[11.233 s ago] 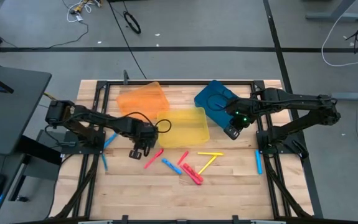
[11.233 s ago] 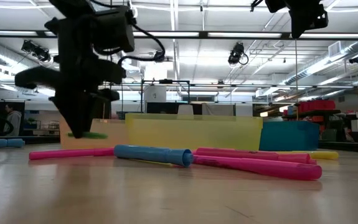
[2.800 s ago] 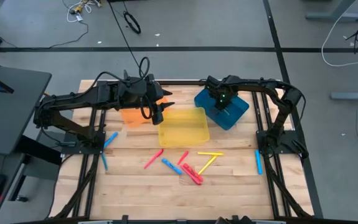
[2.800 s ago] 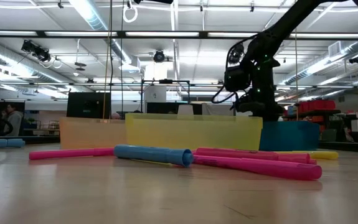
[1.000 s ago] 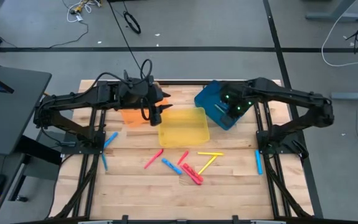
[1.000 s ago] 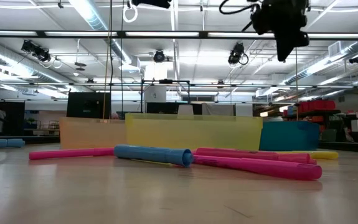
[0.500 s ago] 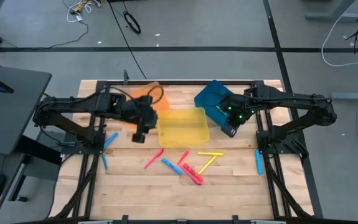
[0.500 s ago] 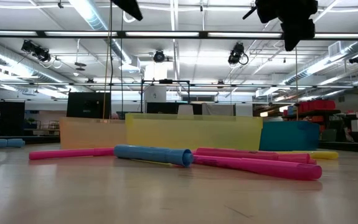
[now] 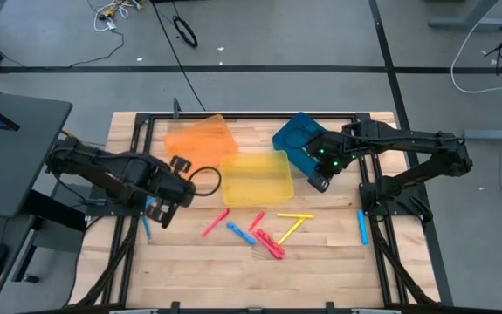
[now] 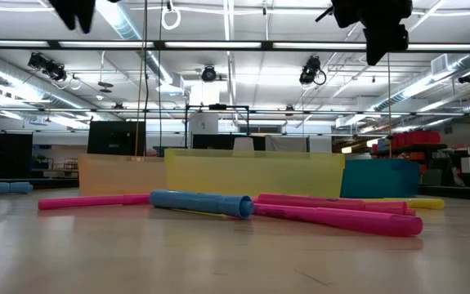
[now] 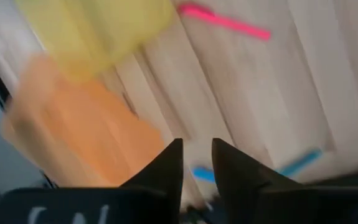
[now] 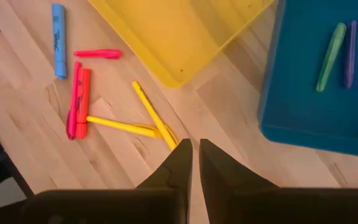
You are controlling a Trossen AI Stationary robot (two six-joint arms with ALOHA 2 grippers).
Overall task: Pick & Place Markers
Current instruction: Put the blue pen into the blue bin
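Several markers lie flat on the wooden table near its middle: a pink one (image 9: 216,222), a blue one (image 9: 237,231), a red pair (image 9: 270,244) and two yellow ones (image 9: 292,222). Two blue markers (image 9: 153,197) lie at the left and one blue marker (image 9: 362,225) at the right. A green marker (image 12: 331,56) and a purple marker (image 12: 350,45) lie in the blue tray (image 9: 296,138). My left gripper (image 9: 158,211) hangs high over the left blue markers, pointing down, narrowly open and holding nothing (image 11: 196,146). My right gripper (image 9: 318,182) hangs shut and holding nothing (image 12: 195,146) by the blue tray's near edge.
A yellow tray (image 9: 257,179) stands in the middle toward the far side, with an orange tray (image 9: 200,138) to its far left. A black metal frame (image 9: 128,218) runs along the table's left and right sides. The boards nearest the front edge hold nothing.
My left gripper has risen from low over the table and moved a little to the left. My right gripper is back by the blue tray's near edge. The green marker has left my left gripper, and the markers on the table have stayed put.
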